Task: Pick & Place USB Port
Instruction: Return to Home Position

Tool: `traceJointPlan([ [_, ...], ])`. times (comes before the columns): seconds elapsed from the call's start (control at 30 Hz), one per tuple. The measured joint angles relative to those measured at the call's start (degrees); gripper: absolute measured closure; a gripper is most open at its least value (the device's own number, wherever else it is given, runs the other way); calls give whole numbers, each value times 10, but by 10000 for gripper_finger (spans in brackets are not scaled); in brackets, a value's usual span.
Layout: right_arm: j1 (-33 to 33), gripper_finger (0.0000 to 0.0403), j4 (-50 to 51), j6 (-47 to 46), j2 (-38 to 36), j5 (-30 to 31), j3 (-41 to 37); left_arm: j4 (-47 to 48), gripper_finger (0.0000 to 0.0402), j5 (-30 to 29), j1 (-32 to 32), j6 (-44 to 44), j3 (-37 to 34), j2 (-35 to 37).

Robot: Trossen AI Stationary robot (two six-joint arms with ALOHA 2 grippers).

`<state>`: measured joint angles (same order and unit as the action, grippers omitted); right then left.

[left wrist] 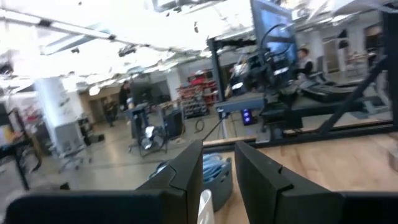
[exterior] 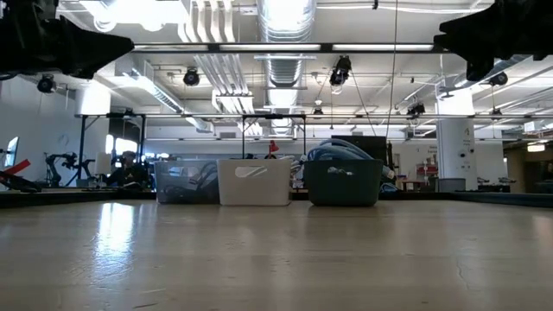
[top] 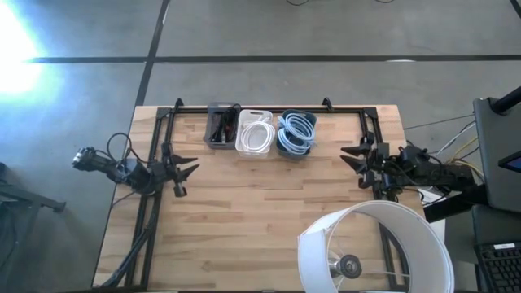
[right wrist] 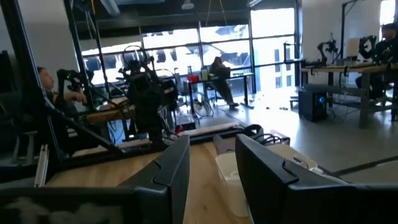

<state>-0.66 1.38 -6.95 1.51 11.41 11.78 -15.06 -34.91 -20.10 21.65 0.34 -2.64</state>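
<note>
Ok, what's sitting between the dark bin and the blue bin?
A white bin holding coiled white cable; the high view shows it best.

Hi view: hard glare on floor (top: pixel 16 49), upper left. Low view: ceiling lights (exterior: pixel 285 13) blown out, sheen on worktop (exterior: pixel 112 233). L wrist view overexposed; R wrist dimmer, backlit by windows (right wrist: pixel 186 53).

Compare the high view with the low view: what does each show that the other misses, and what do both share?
High view only: the partly open left gripper and partly open right gripper at opposite sides of the table, a white drum lampshade near the right arm, and the coiled white cable inside the white plastic bin.
Low view only: the room behind the table, with ribbed silver ceiling ducts.
Both: the wooden table and the row of dark bin, white bin and blue bin, with blue cable heaped in the blue one.
</note>
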Motion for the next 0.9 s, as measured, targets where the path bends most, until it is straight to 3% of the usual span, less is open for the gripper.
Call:
traceJointPlan([
  [0.63,0,266,-8,-5,-15,3,-42,62,305,44,2,-66,0,10],
  [0.9,0,278,-92,-1,-15,7,-111,65,305,35,2,-73,0,10],
])
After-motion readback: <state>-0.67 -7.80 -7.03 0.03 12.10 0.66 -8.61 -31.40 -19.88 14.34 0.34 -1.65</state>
